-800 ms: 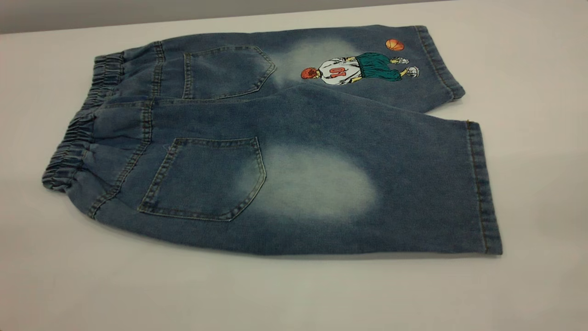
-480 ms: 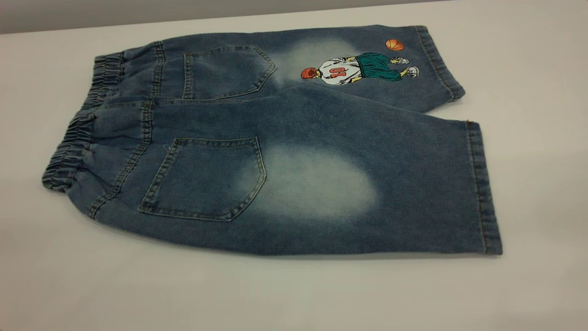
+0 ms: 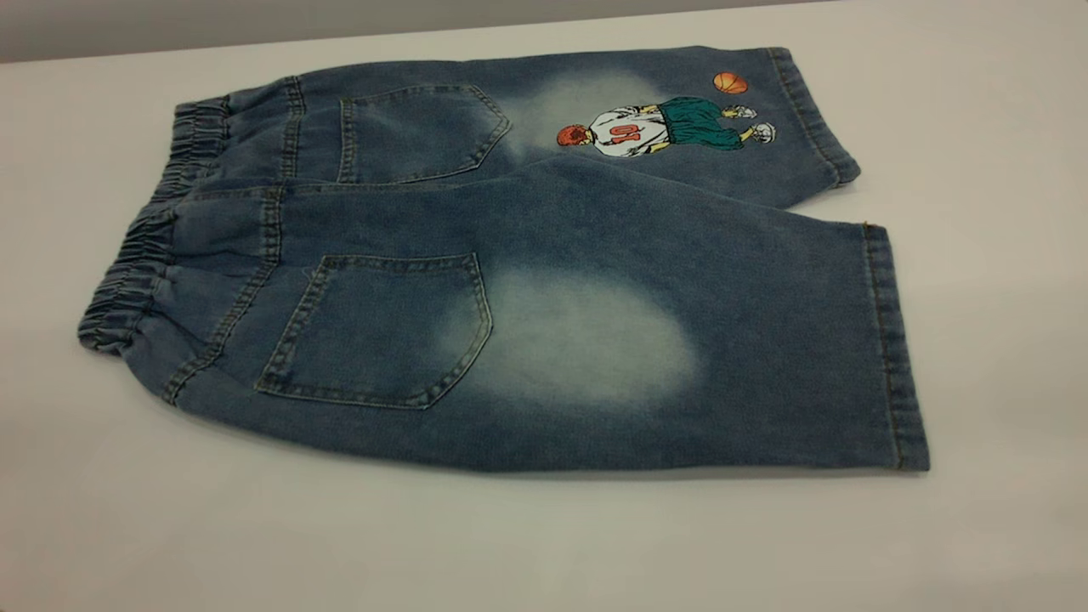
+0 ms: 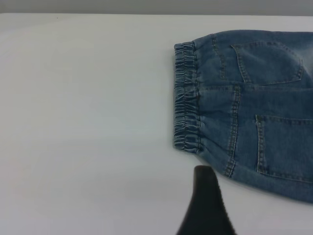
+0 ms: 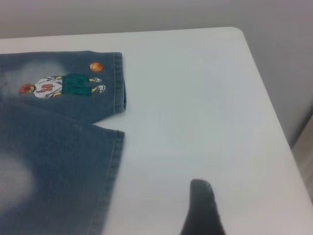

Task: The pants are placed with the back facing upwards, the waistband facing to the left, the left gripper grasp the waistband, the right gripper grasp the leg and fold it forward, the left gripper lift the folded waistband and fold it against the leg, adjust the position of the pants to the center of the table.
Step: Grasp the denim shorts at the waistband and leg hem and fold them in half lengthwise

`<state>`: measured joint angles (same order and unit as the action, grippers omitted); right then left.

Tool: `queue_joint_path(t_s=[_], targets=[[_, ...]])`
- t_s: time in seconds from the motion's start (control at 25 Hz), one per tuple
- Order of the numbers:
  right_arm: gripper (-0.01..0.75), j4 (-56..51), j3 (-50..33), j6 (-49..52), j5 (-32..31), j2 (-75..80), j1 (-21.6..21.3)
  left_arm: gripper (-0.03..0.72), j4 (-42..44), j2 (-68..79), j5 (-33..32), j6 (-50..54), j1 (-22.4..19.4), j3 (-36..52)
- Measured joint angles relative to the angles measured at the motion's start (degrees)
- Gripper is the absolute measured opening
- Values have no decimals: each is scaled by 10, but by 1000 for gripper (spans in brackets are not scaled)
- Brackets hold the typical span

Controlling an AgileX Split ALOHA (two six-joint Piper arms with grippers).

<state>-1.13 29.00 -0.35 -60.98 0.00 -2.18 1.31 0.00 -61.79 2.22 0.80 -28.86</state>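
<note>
The pants (image 3: 527, 255) lie flat on the table (image 3: 544, 544), back pockets up. The waistband (image 3: 144, 255) points left and both hems point right. The plain leg (image 3: 680, 340) with the pale oval lies nearest the exterior camera; the embroidered leg (image 3: 663, 127) lies behind it. Neither gripper shows in the exterior view. In the left wrist view, a black part of my left gripper (image 4: 205, 196) hovers over bare table, close to the waistband's (image 4: 186, 98) end and apart from it. In the right wrist view, a black part of my right gripper (image 5: 201, 205) is over bare table beyond the leg's hem (image 5: 115, 161).
White table surrounds the shorts on all sides. The table's rounded far corner and right edge (image 5: 264, 73) show in the right wrist view, with a drop beyond them. A grey wall (image 3: 255, 21) runs behind the table.
</note>
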Motion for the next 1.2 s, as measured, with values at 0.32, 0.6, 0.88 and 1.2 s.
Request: queue_joint_path(t_s=[0.32, 0.6, 0.88, 1.2], targets=[[431, -1, 0, 3, 0, 0, 0, 470, 0, 0, 0, -1, 0, 0], [431, -1, 0, 0, 0, 0, -1, 470, 0, 0, 0, -1, 0, 0], [431, -2, 0, 0, 0, 0, -1, 470, 0, 0, 0, -1, 0, 0], [431, -15, 0, 3, 0, 0, -1, 470, 1, 2, 0, 0, 0, 0]])
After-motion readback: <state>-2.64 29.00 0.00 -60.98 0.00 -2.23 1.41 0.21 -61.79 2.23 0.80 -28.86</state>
